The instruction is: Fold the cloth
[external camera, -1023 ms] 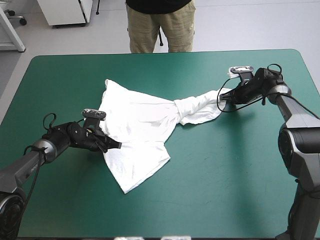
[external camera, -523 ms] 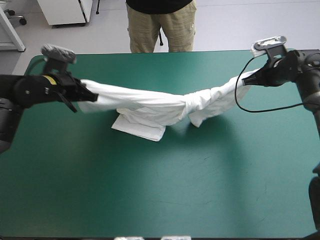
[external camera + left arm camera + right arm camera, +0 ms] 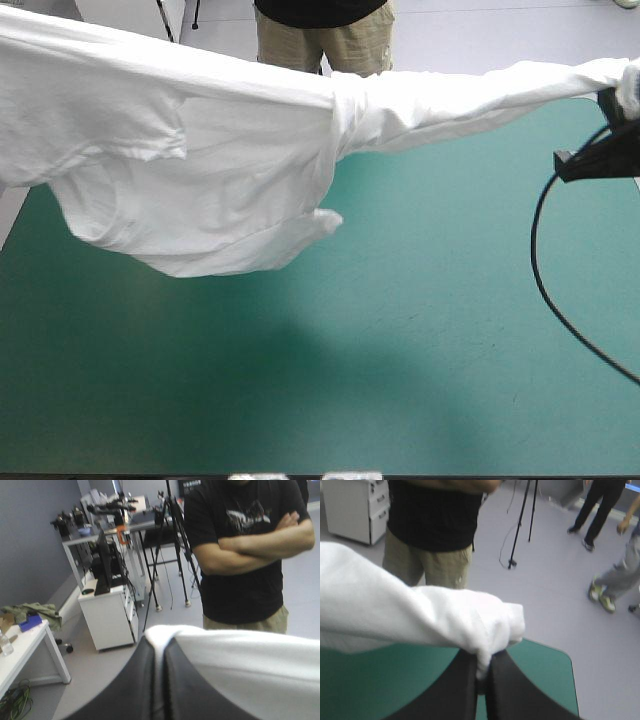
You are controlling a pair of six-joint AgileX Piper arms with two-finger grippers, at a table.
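Observation:
The white T-shirt [image 3: 200, 170] hangs in the air, stretched wide across the table's far half and twisted near its middle. Its body sags in loose folds toward the table's left side. In the left wrist view my left gripper [image 3: 160, 647] is shut on the T-shirt [image 3: 250, 670], a white edge pinched between the black fingers. My right gripper [image 3: 482, 675] is shut on a bunched end of the T-shirt [image 3: 395, 610]. In the high view the right gripper [image 3: 610, 120] is at the right edge; the left one is out of that picture.
The teal-green table [image 3: 400, 350] lies well below the lifted shirt, which casts a soft shadow on it. The table's far right corner [image 3: 560, 660] shows beneath my right gripper.
Both arms have risen and pulled farther apart. The shirt, earlier spread on the table and then partly resting on it, now hangs wholly off the table.

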